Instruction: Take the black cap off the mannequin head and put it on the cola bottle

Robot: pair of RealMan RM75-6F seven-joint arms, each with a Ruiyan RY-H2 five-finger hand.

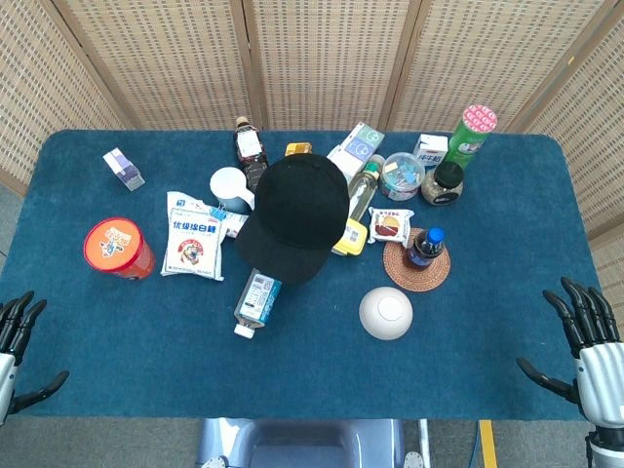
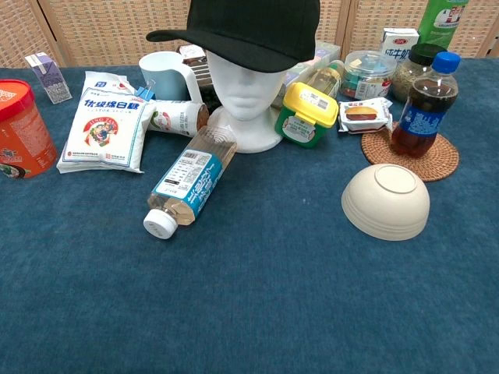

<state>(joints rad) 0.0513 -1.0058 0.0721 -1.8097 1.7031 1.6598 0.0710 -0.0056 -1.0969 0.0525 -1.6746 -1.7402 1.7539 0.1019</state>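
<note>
Left hand (image 1: 18, 341) sits at the bottom-left table edge in head view, fingers spread apart, holding nothing, touching no item. Right hand (image 1: 585, 336) is at the bottom-right edge, fingers also spread, nothing in it. Neither shows in chest view.

Black cap (image 2: 245, 29): one, on the white mannequin head (image 2: 245, 97), mid-table, brim towards the robot's left. Cola bottle (image 2: 422, 105): one, blue lid, upright on a round woven coaster (image 2: 437, 164), to the right of the mannequin head and well apart from it.

Counts, left to right:
- one small purple-and-white carton (image 1: 124, 168), far left rear
- one orange-lidded tub (image 1: 117, 248)
- one white sugar bag (image 2: 105, 128) with blue print
- one pale blue mug (image 2: 165, 76)
- one clear water bottle (image 2: 187, 183) on its side, white lid towards the robot, base touching the mannequin base
- one dark bottle (image 1: 250, 148) on its side behind the cap
- one yellow-lidded green container (image 2: 308, 115) just right of the head
- one wrapped snack (image 2: 365, 115)
- one cream bowl (image 2: 386, 201), upside down, in front of the coaster
- one clear tub (image 1: 402, 175) of coloured bits
- one dark-lidded jar (image 1: 446, 182)
- one white milk carton (image 1: 431, 149)
- one green canister (image 1: 470, 136), pink top
</note>
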